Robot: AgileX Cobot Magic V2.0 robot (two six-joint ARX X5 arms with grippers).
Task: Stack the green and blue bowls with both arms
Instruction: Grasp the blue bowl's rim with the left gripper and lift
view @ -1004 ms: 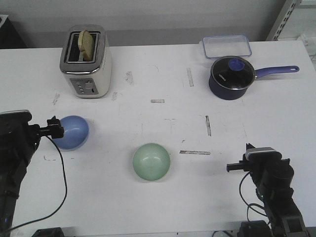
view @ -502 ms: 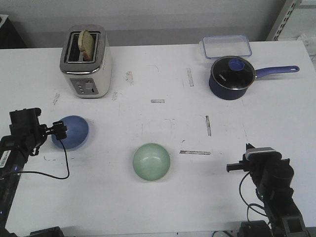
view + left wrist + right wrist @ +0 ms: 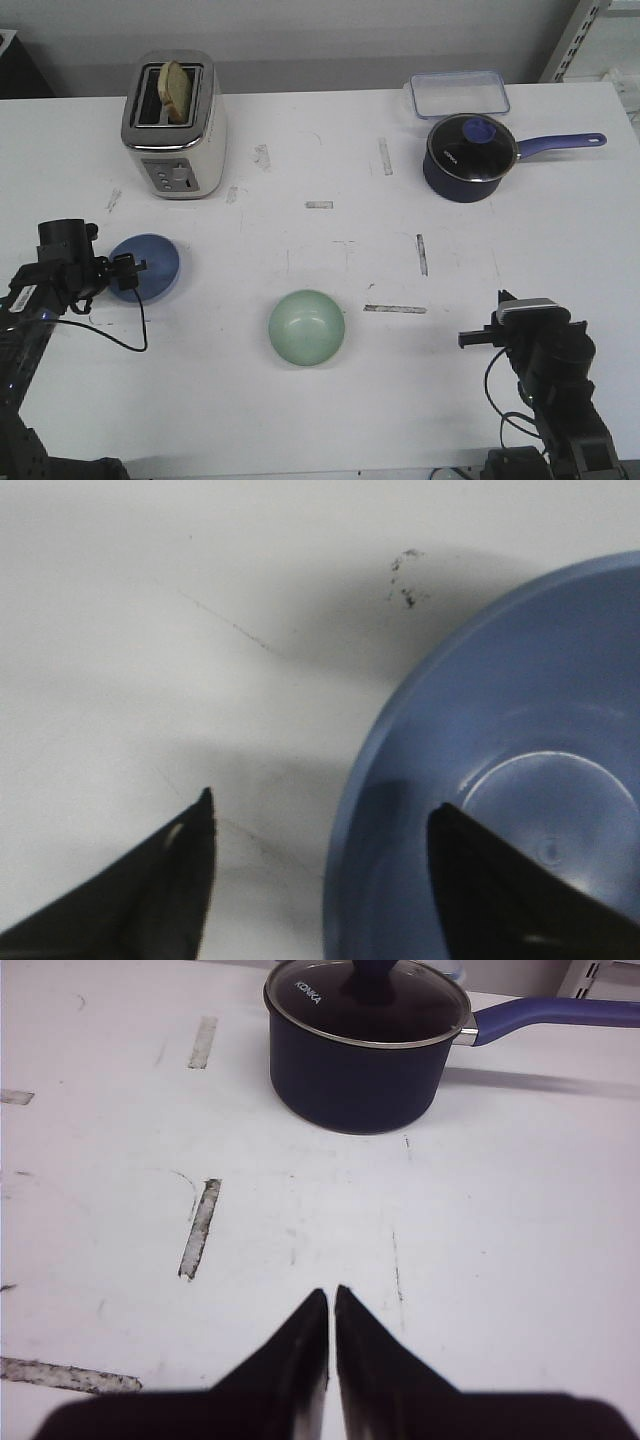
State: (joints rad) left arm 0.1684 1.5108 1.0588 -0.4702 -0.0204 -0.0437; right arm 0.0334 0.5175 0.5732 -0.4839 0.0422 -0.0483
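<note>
One finger of your left tool (image 3: 320,870) sits inside the blue bowl (image 3: 500,780), one outside, spread astride its near rim; the right tool (image 3: 330,1360) is pinched together.

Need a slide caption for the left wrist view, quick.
Left tool open, straddling the blue bowl's rim: one fingertip inside the bowl, the other over the white table.
</note>
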